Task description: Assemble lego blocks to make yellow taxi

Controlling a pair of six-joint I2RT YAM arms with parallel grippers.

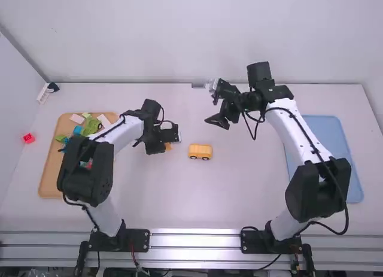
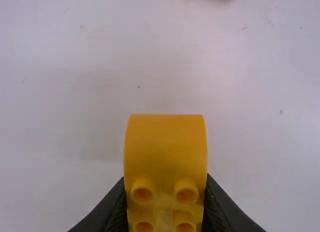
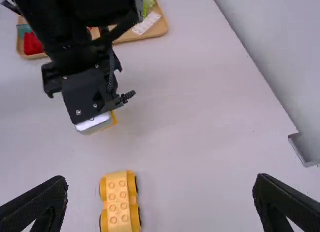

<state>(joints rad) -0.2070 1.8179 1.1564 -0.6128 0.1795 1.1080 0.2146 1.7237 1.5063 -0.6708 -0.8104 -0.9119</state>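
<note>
In the high view, the yellow car base (image 1: 200,151) with dark wheels sits on the table near the middle; its studded top faces up in the right wrist view, where the car base (image 3: 119,199) lies between and beyond the fingers. My left gripper (image 1: 167,146) is left of it, over the table. In the left wrist view, the left gripper (image 2: 165,207) is shut on a yellow curved block (image 2: 165,147) with round studs. My right gripper (image 1: 216,122) hangs above the table, behind and right of the car base; the right gripper (image 3: 160,197) is open in its wrist view.
A wooden tray (image 1: 50,181) with green, blue, red and white blocks lies at the left, partly under the left arm. A red block (image 1: 29,138) lies outside it. A blue tray (image 1: 353,160) is at the right, behind the right arm.
</note>
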